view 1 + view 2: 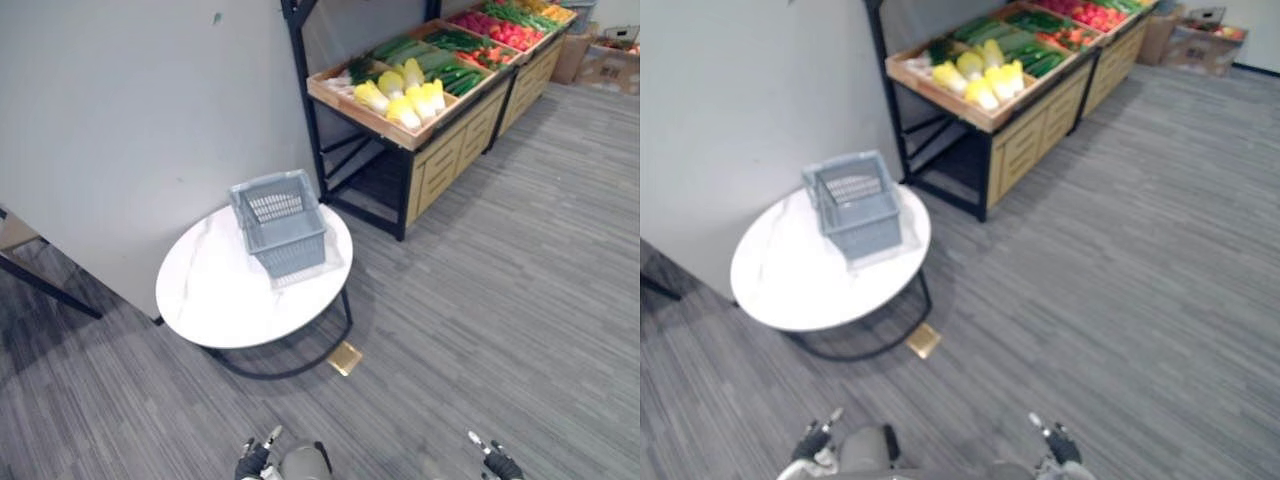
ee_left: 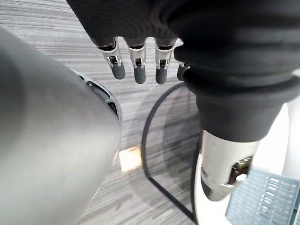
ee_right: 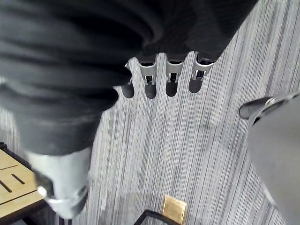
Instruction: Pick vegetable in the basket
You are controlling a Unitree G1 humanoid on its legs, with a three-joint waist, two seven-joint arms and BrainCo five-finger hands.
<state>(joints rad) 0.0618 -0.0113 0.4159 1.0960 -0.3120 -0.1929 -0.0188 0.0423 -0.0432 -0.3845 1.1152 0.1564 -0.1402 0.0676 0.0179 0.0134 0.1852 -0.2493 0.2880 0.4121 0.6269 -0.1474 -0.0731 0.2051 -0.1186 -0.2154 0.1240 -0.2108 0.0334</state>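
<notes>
Nearest us, our left hand (image 1: 254,463) and right hand (image 1: 498,464) sit at the lower edge of the eye views, low over the grey carpet. The wrist views add what those leave unclear: the left fingers (image 2: 139,65) and the right fingers (image 3: 171,75) hang straight and loose, with nothing in them. Both wrist views also catch a small brass plate (image 2: 130,158) set in the floor.

Beyond the plate stands a round white table (image 1: 215,290) on a black ring base. Its far side is close to a grey wall (image 1: 130,120). On the table's far right part sits the grey slatted basket (image 1: 283,222), tilted a little, with its handle folded along the rim. A corner of the basket shows past our left wrist.

Farther right, close beside the basket, a black-framed stand (image 1: 440,160) with wooden fronts holds the vegetables (image 1: 425,75) in open crates. We see pale yellow cabbages (image 1: 410,98) at the near end, then dark green cucumbers (image 1: 458,76), then red ones (image 1: 500,30) whose kind we cannot tell. The table lies between us and the stand's near end.
</notes>
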